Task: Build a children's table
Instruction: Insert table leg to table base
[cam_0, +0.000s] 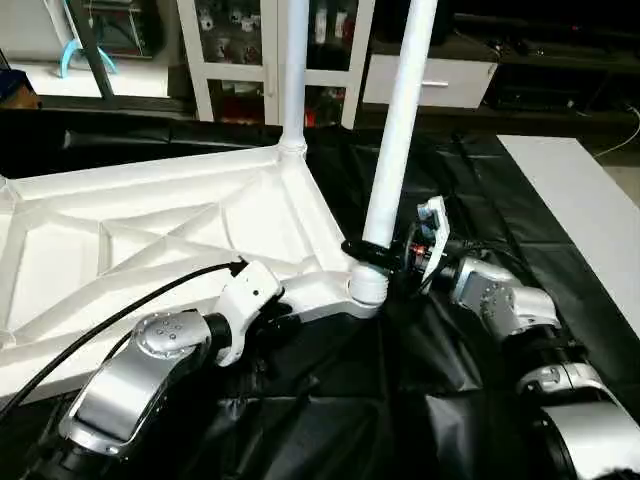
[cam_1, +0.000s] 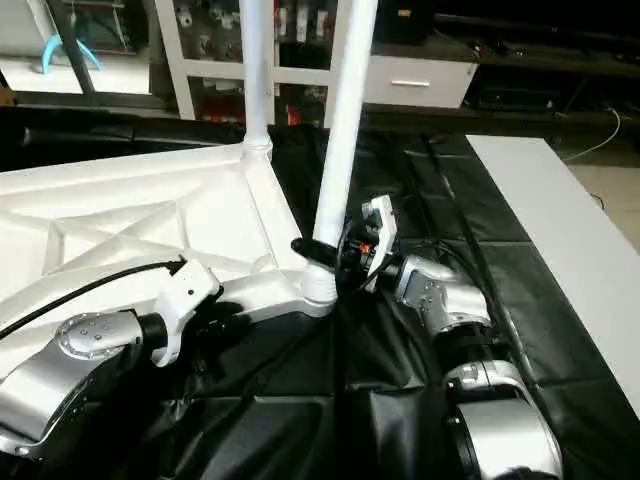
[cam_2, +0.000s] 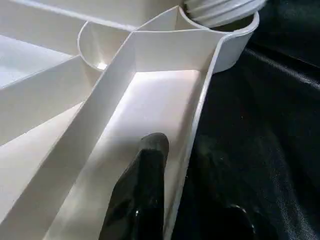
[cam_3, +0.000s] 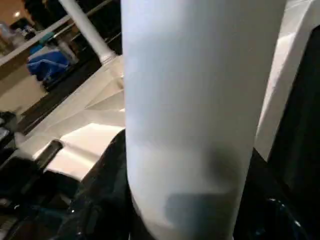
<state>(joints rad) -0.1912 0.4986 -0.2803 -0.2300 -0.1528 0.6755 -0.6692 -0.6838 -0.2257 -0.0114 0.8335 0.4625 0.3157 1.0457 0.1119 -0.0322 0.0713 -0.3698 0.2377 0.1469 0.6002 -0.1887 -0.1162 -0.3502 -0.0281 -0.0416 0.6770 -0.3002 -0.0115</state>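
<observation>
Right tool is clamped round the leg standing in the near corner socket of the upside-down table top, left tool pinching its rim, so I'd twist the leg dead upright while holding that top steady.

Children's table, inverted, with two legs fitted.

The white plastic table top lies underside up on black sheeting, its X-shaped ribs and raised rim exposed. One tapered white tube leg stands nearly upright, leaning slightly, in the round near corner socket, where its threaded base shows. A second white leg stands upright in the far corner socket.
</observation>
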